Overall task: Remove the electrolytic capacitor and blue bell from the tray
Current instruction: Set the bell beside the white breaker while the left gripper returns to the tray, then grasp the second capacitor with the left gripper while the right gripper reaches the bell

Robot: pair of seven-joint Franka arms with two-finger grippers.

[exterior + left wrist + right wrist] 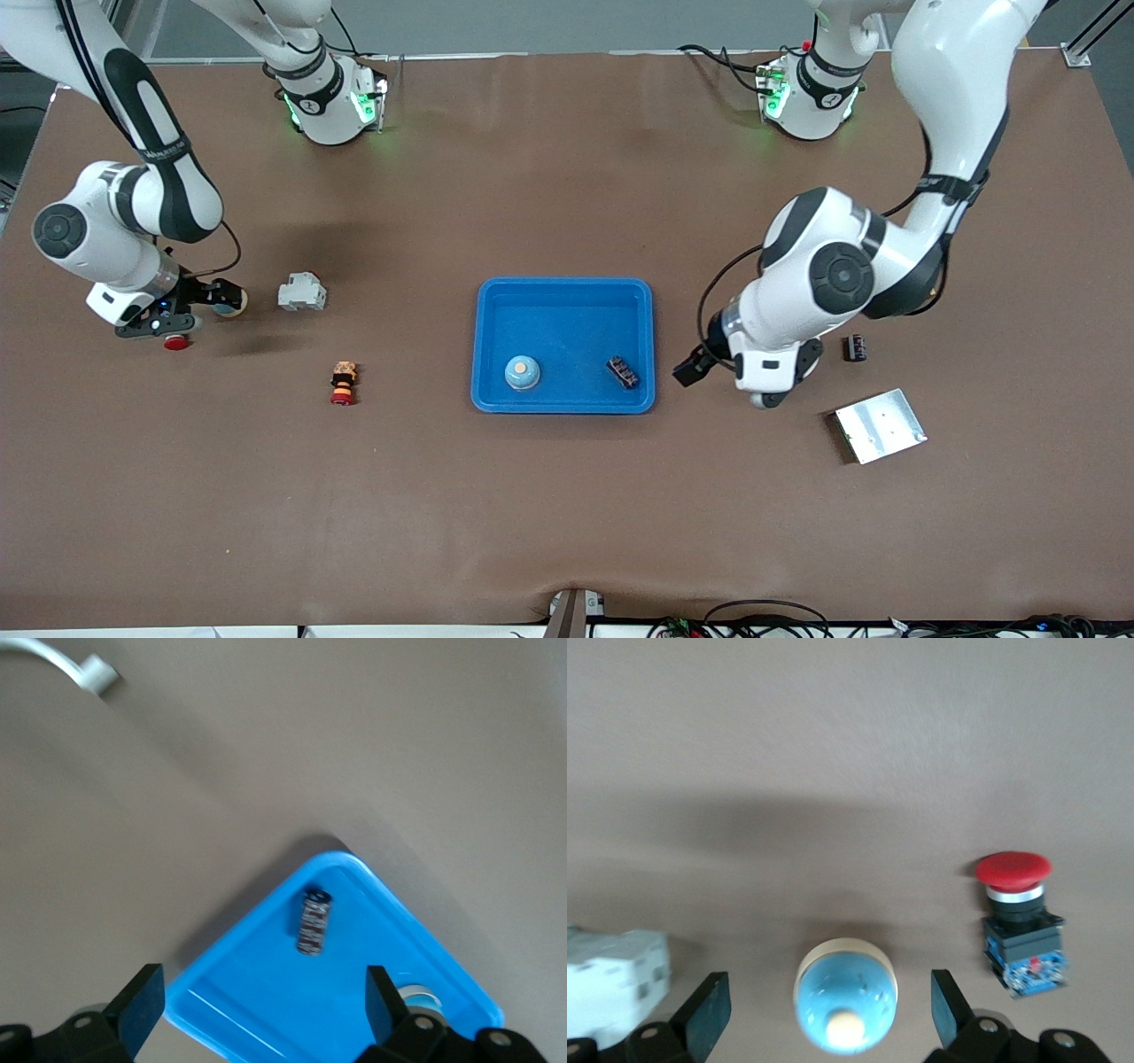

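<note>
A blue bell [523,373] and a dark capacitor [622,372] lie in the blue tray [564,292]. Another blue bell [846,997] stands on the table toward the right arm's end. My right gripper [831,1010] is open, one finger on each side of this bell, not gripping it; the front view shows that gripper [205,303] low over the bell [232,304]. A second capacitor [855,347] lies on the table toward the left arm's end. My left gripper [695,368] hangs open and empty beside the tray, and its wrist view looks onto the tray's capacitor [314,922].
A red push button [177,342] lies close to the right gripper, a white block [301,291] beside the bell. Another red and orange button [343,383] stands nearer the front camera. A metal plate [880,425] lies near the loose capacitor.
</note>
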